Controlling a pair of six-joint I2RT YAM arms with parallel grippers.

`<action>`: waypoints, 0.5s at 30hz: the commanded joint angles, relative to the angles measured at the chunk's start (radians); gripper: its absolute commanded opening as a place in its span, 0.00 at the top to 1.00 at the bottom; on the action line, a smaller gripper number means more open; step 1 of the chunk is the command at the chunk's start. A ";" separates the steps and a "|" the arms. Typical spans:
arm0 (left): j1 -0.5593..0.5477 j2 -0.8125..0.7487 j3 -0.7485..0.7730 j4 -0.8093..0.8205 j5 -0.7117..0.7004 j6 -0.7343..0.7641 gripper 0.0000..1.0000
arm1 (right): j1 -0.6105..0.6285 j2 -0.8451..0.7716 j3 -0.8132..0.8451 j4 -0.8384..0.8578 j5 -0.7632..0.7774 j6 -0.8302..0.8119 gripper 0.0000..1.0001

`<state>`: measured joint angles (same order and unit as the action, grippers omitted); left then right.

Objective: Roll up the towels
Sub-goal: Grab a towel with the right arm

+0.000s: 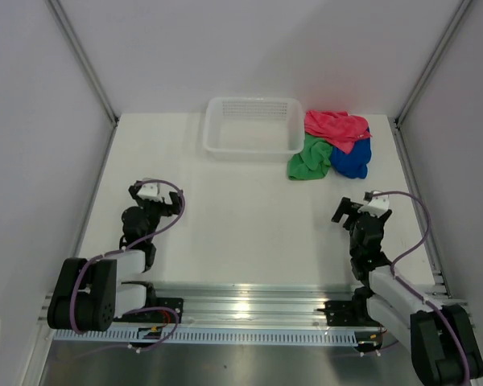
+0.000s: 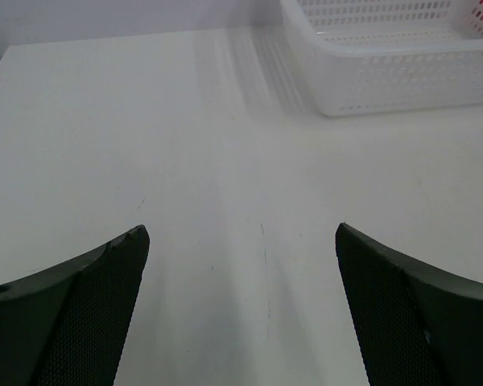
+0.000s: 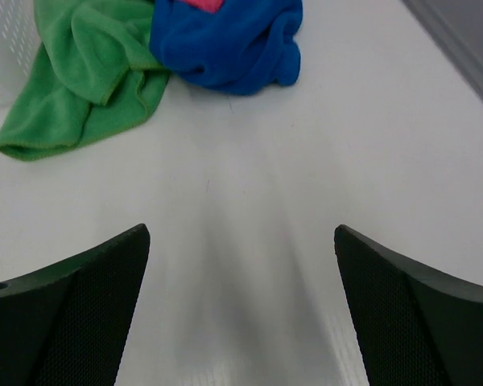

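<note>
Left pincer [image 2: 242,235], right pincer [image 3: 241,235] wide, empty. Pink towel [image 1: 336,127], green towel [image 3: 80,76], blue towel [image 3: 225,44] heaped: soft, limp, light. I'd pinch green hem corner first.

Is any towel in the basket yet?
No: the basket is empty; pink towel, green towel and blue towel sit heaped beside its right end.

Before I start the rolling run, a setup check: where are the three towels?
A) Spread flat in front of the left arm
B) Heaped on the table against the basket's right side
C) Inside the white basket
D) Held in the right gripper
B: the pink towel, green towel and blue towel lie bunched together on the table, beside the basket.
</note>
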<state>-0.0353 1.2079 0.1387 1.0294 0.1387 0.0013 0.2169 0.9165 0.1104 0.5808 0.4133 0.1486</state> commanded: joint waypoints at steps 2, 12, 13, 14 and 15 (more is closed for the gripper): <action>-0.008 -0.007 0.019 0.037 0.029 0.020 0.01 | 0.001 -0.140 0.168 -0.198 0.067 0.046 0.01; 0.031 -0.312 0.773 -1.387 0.392 0.273 0.00 | -0.286 0.441 1.064 -0.769 -0.291 0.085 0.58; 0.032 -0.321 0.795 -1.454 0.348 0.296 0.00 | -0.290 0.503 1.130 -0.818 -0.301 0.072 0.39; 0.032 -0.326 0.814 -1.512 0.320 0.330 0.01 | -0.295 0.566 1.255 -0.837 -0.307 0.057 0.31; 0.032 -0.326 0.861 -1.613 0.291 0.342 0.00 | -0.298 0.629 1.317 -0.852 -0.311 0.048 0.27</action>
<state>-0.0097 0.9070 0.9356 -0.0643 0.4633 0.2306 -0.0719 1.3949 1.2881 -0.0429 0.1852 0.2386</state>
